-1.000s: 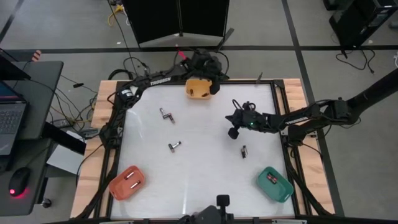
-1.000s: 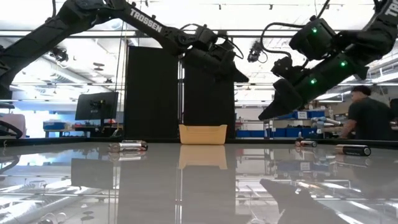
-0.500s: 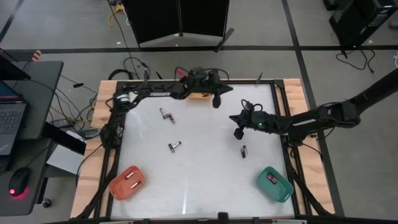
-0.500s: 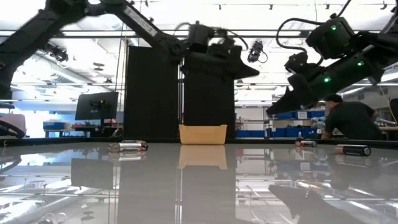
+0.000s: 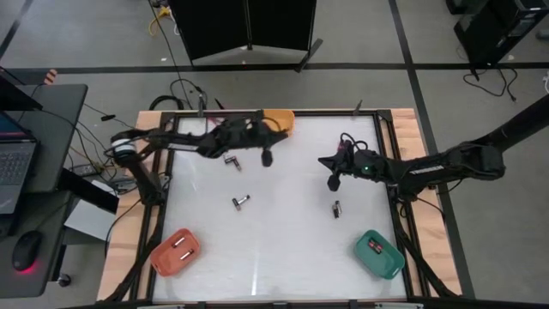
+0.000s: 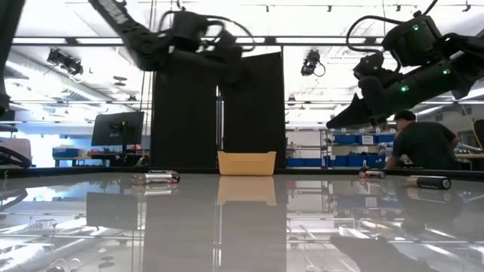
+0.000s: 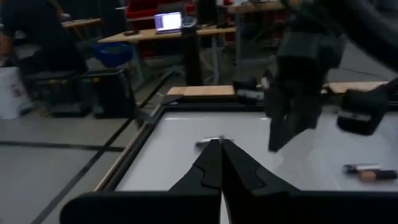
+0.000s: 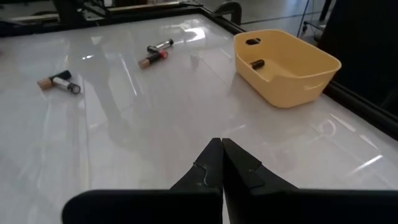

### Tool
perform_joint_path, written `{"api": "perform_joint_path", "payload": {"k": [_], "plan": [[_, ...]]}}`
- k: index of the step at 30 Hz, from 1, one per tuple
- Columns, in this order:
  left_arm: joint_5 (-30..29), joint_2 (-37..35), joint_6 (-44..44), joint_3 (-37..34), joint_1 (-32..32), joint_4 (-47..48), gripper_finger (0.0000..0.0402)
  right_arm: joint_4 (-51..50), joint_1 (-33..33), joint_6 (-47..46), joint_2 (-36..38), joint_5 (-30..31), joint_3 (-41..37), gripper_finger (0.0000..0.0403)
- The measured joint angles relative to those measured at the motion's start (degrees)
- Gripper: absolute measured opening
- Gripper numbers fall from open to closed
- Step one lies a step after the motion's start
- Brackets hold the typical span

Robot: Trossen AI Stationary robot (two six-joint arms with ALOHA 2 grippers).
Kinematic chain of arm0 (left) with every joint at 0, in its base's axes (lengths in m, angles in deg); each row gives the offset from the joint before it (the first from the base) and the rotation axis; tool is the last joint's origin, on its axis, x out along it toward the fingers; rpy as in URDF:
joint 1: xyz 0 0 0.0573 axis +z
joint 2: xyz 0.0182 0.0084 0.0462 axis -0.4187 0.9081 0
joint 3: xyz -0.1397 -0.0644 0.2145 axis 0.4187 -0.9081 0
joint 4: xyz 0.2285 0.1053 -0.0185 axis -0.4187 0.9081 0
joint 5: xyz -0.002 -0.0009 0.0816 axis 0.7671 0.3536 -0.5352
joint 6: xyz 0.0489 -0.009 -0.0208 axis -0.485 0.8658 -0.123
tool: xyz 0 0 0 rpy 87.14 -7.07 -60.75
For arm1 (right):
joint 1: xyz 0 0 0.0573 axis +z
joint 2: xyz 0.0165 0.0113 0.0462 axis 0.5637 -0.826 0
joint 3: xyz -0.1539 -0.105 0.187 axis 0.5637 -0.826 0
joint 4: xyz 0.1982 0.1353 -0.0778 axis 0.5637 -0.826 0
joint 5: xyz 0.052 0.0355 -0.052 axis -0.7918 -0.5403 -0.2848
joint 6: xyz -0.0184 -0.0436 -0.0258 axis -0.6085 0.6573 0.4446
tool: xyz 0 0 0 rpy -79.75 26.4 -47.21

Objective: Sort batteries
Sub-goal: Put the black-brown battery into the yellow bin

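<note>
Over the last second we see the left gripper [image 5: 267, 159] swing away from the small yellow plastic bin [image 5: 280, 119] at the far edge and come out over the white tabletop [image 5: 283, 249], its fingers pinched together on nothing. It now hangs near the pair of small silver-grey cylindrical batteries [image 5: 229, 159] lying there, so we judge a drop into the yellow bin is done and the next pick is being lined up.

The right gripper [image 5: 333, 182] has drifted only slightly; it hovers above the table, likewise clenched and empty, not far from a pair of batteries.

Another pair of batteries lies mid-table. The orange bin [image 5: 176, 251] and the green bin [image 5: 378, 253] each hold what look like cells, though they are too small to be sure.

No lettering is legible now; any brand marking on the arm is blurred.
</note>
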Motion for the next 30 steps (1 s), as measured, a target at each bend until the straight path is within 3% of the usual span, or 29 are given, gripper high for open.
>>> {"api": "perform_joint_path", "payload": {"k": [12,22,25,30], "plan": [[-1.25,-9.03,0.73,-19.83,-1.04,-12.16,0.0008,-6.44,0.05,-2.72,-0.34,-0.31,5.65,0.0012],[-0.89,-8.92,1.92,-23.70,-1.02,-15.79,0.0009,-12.83,-0.04,-7.42,-0.35,1.18,9.97,0.0018],[-0.42,-8.92,1.75,-23.70,-1.04,-15.49,0.0010,-24.58,-0.28,-10.81,-0.19,4.24,13.97,0.0022],[-0.19,-8.92,1.57,-23.70,-1.04,-15.49,0.0010,-54.74,-4.03,-17.98,-0.34,9.42,24.23,0.0036]]}}
